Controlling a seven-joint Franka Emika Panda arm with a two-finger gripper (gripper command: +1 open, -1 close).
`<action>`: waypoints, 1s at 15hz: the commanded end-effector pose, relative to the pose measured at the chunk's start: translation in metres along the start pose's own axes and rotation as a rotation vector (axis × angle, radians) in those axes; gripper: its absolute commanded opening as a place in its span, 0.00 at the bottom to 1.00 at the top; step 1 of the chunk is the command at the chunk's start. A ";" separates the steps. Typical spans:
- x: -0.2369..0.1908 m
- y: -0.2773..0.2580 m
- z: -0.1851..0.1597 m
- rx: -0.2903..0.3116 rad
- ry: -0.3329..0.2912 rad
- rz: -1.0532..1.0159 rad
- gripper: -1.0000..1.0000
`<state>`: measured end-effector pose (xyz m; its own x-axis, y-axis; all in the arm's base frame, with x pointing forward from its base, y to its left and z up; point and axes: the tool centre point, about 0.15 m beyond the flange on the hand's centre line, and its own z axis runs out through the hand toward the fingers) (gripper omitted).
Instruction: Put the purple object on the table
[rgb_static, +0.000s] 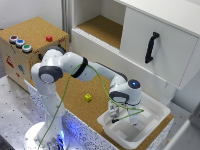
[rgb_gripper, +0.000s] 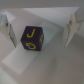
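Purple object (rgb_gripper: 32, 39) shows between spread fingers (rgb_gripper: 71, 27) only at the wrist.

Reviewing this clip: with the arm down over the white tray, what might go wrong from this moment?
1. The small dark purple cube with yellow markings sits closer to one finger of the open gripper; closing might push or twist it.
2. The gripper works low inside the white plastic tray; its walls might catch the fingers on lifting.
3. The small yellow cube lies on the cork-brown tabletop and might be bumped when placing.
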<state>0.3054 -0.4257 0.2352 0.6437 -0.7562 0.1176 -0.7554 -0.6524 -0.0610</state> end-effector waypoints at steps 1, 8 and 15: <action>0.024 -0.002 0.021 0.046 -0.016 0.001 1.00; 0.039 -0.010 0.023 0.038 -0.001 0.023 0.00; 0.038 -0.013 0.032 0.015 -0.021 0.015 0.00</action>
<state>0.3296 -0.4355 0.2230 0.6287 -0.7645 0.1421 -0.7663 -0.6402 -0.0543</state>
